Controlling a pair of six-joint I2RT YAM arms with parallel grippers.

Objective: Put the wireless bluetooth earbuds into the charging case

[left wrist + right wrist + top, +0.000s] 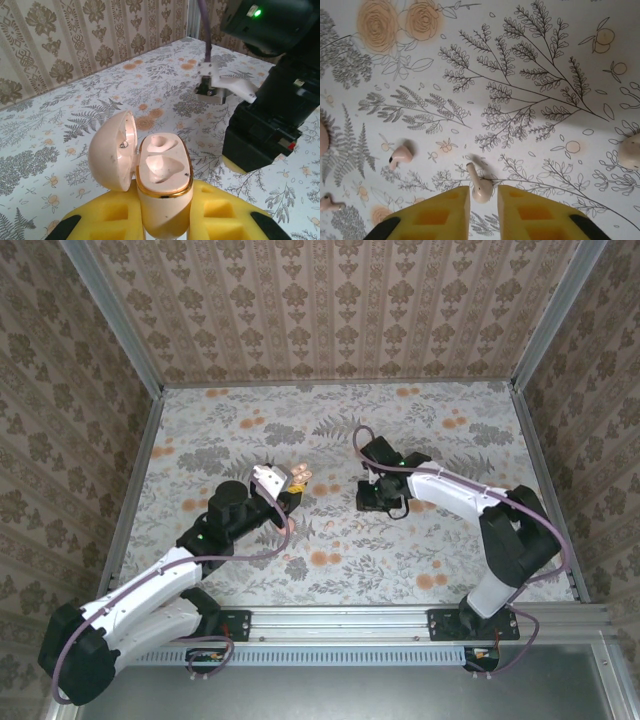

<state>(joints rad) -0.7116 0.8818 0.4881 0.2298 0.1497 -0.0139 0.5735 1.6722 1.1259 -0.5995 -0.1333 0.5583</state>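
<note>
My left gripper [165, 202] is shut on the charging case [164, 175], a cream-pink oval body with a gold rim held upright between the yellow foam fingers [107, 217]. Its lid [111, 150] hangs open to the left and both sockets are empty. In the top view this gripper [275, 483] hovers left of centre. My right gripper [484, 192] points down at the table, open, with one cream-white earbud [480, 186] lying between its fingertips with a small gap on each side. A second earbud [400, 155] lies to the left, and a third small piece [330, 202] lies at the lower left edge.
The right arm's black wrist [272, 110] stands close to the right of the held case. A pale rounded piece [631, 150] lies at the right edge of the right wrist view. Patterned walls [330, 310] enclose the floral tabletop [330, 570] on three sides.
</note>
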